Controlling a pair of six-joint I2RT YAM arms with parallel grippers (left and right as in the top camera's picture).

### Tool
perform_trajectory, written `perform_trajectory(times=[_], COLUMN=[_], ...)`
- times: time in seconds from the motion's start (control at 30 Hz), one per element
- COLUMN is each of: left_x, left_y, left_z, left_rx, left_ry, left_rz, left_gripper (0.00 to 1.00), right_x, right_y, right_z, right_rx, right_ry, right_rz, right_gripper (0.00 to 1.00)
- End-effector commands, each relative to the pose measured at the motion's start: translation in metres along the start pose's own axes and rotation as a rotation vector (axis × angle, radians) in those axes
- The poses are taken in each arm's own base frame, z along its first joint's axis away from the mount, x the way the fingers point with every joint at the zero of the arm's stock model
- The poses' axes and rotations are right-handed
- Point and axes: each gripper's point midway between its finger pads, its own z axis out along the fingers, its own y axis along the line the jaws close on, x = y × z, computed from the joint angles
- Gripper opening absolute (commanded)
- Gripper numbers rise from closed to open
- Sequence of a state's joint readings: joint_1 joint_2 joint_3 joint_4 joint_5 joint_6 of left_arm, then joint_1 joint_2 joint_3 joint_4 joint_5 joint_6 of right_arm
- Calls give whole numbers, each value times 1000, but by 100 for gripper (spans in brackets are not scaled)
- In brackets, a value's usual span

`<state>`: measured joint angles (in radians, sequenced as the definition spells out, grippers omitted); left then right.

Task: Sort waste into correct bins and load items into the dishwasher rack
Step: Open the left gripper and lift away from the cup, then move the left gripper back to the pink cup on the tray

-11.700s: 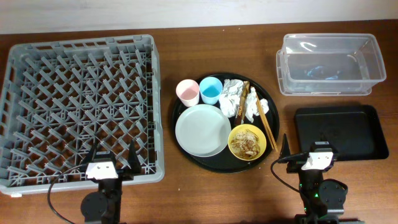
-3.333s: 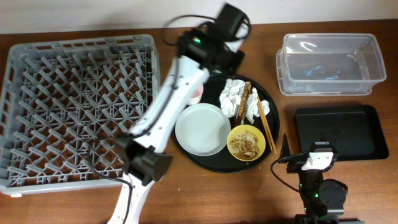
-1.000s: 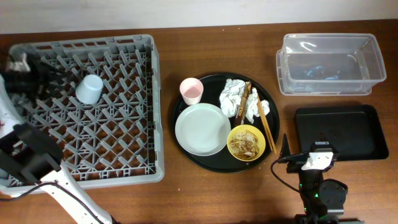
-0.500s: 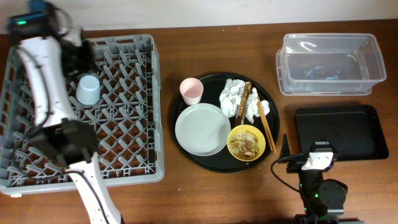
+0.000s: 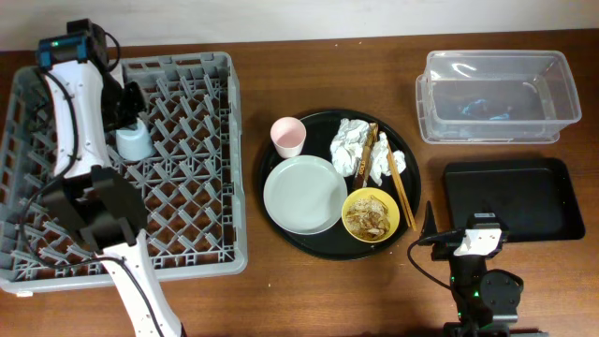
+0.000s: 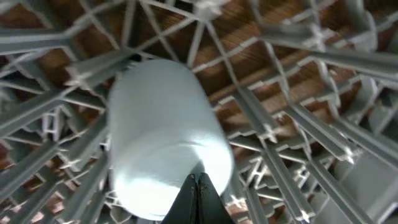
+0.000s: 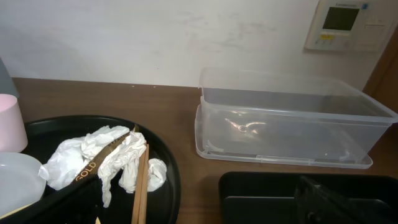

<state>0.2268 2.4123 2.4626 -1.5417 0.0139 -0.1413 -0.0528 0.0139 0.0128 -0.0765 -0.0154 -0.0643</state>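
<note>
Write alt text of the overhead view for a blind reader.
The left arm reaches over the dishwasher rack, where a light-blue cup sits among pegs. To its right, a round black tray holds a pink cup, plate, yellow bowl, napkins and chopsticks, beside a clear tub and shallow black tray.

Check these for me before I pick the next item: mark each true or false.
1. The light-blue cup sits in the dishwasher rack. True.
2. The pink cup is in the rack too. False: the pink cup stands on the round black tray.
3. The chopsticks lie on that tray by the napkins. True.
4. The yellow bowl is empty. False: the yellow bowl holds food scraps.
</note>
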Motion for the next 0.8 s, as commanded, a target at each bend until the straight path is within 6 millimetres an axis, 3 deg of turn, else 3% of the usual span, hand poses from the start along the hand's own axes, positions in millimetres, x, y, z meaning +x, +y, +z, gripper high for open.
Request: perform_trajectory(times=[0.0, 0.1, 0.2, 0.33, 0.43, 0.5, 0.53, 0.6, 0.63, 0.7, 0.77], left_x=[-2, -5, -11, -13, -2, 13, 20, 38, 49, 66, 86], left_y=[42, 50, 41, 8, -39, -77, -89, -121, -140, -171, -202], left_z=[0, -16, -44, -86, -120, -131, -133, -135, -134, -135, -134], left_rx=[-94, -80, -12, 164, 372, 496, 531, 583, 588, 597, 598], left_ry=[-7, -36, -97, -172, -190, -159, -143, -104, -90, -77, -68], left_rz=[-159, -199, -200, -173, -90, 33, 75, 195, 272, 378, 494], left_gripper=[1, 1, 1, 1, 1, 11, 24, 70, 82, 93, 95], right_x=[3, 3, 3, 3, 3, 3, 3, 3, 3, 3, 3], right_y=[-3, -3, -3, -3, -3, -3, -3, -3, -3, -3, -3], right_z=[0, 0, 0, 0, 0, 0, 0, 0, 0, 0, 0], right_rx=[16, 15, 16, 16, 15, 15, 16, 16, 15, 16, 16], right_ry=[4, 4, 4, 4, 4, 4, 4, 4, 4, 4, 4], right_rz=[-6, -6, -6, -6, -6, -6, -6, -6, -6, -6, -6], right_gripper=[99, 99, 99, 99, 99, 99, 99, 99, 99, 99, 99])
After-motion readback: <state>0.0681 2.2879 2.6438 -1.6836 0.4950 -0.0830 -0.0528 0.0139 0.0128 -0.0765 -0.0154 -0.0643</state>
